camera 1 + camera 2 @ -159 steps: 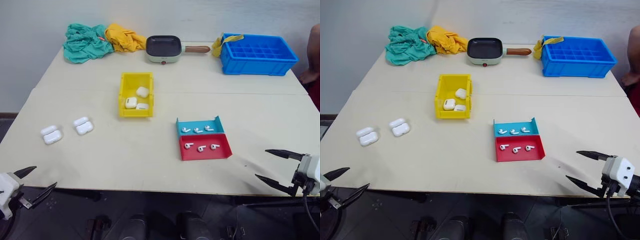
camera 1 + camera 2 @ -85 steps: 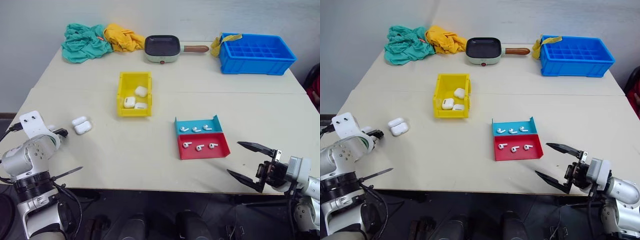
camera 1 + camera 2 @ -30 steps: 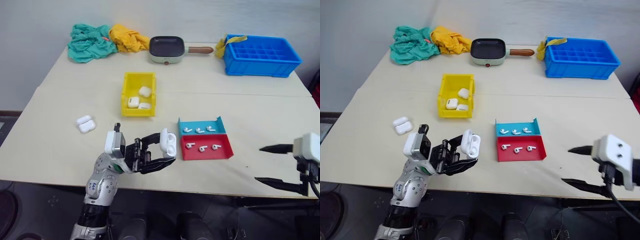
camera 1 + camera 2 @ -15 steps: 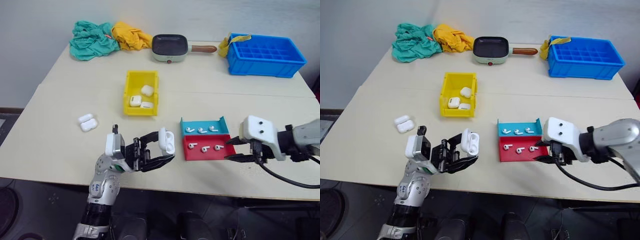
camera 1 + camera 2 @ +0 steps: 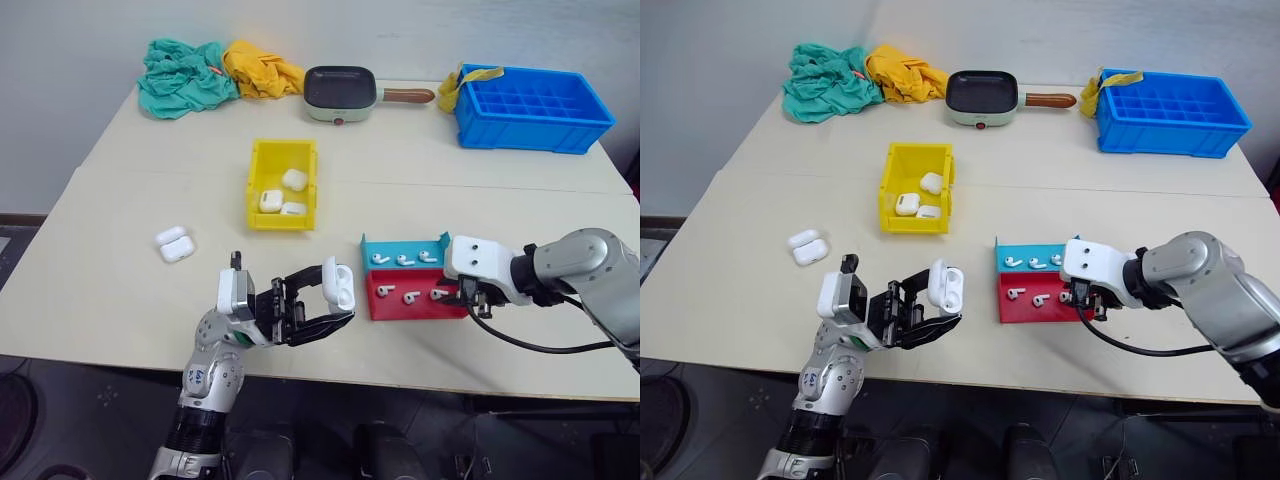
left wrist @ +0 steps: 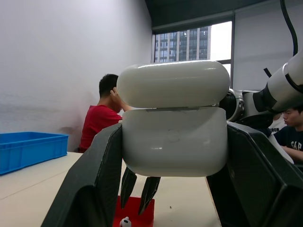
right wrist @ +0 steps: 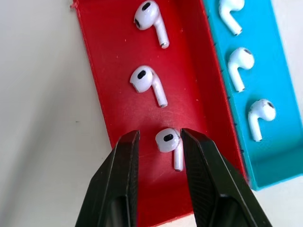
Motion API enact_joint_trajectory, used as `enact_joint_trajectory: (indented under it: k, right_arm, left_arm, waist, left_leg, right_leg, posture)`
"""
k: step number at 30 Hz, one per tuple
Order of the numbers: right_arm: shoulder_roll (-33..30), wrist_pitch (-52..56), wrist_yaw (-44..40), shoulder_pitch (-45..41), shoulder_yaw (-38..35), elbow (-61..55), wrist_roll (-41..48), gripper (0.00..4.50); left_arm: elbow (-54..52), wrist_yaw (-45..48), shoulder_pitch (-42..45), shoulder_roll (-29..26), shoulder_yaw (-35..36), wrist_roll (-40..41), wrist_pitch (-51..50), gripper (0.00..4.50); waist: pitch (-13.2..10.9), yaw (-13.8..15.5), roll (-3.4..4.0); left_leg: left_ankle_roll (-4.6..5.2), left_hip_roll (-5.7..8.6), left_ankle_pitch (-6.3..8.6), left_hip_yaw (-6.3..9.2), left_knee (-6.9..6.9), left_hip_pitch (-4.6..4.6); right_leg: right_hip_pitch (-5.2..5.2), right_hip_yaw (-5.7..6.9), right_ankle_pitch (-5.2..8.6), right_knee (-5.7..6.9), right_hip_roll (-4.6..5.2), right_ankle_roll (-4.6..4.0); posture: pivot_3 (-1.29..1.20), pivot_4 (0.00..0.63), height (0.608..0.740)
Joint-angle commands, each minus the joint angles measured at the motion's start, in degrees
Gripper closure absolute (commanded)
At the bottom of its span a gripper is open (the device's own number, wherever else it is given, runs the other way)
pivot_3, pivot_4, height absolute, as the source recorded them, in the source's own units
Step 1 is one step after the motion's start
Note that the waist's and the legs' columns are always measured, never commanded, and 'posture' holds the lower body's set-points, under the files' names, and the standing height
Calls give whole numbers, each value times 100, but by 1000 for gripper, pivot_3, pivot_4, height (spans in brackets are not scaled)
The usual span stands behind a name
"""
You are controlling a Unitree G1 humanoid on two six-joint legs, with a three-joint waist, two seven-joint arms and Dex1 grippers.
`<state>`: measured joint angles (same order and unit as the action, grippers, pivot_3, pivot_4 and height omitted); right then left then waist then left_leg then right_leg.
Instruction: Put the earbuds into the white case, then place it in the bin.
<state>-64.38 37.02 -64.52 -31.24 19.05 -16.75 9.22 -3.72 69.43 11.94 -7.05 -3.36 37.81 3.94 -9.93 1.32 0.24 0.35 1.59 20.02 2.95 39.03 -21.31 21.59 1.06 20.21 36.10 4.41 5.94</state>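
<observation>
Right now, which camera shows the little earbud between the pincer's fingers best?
The right wrist view: the earbud lies in the red tray, large and clear, between the right pincer fingers. In the eye views the right pincer covers that corner of the tray. The left wrist view catches one earbud, tiny, at its edge.

We see a glossy, smooth white plastic case [image 6: 173, 118] between matt black plastic fingers [image 6: 92, 189]. The earbuds [image 7: 168, 142] shine white in a red tray [image 7: 113, 99] of faintly scratched plastic. The table [image 5: 420, 170] looks matt and pale.
</observation>
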Motion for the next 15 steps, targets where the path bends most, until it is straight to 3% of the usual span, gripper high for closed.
enact_joint_trajectory:
  k: [1,15]
  right_arm:
    - [122,-165,-114,-181,85,95,-280,3128]
    - [483,-551,-427,-361,275,655,-988,3128]
  left_arm:
    - [-204,-50,-64,12,-61,-35,93,1721]
    - [-365,-171,-176,-46,-84,-22,49,1721]
  waist:
    - [0,-2,0]
    - [0,-4,1]
  left_leg:
    - [0,0,0,0,1,0]
    - [0,2,0,0,2,0]
  right_leg:
    - [0,0,0,1,0,0]
    - [1,0,-1,4,2,1]
  posture:
    - [0,150,740]
    - [0,150,740]
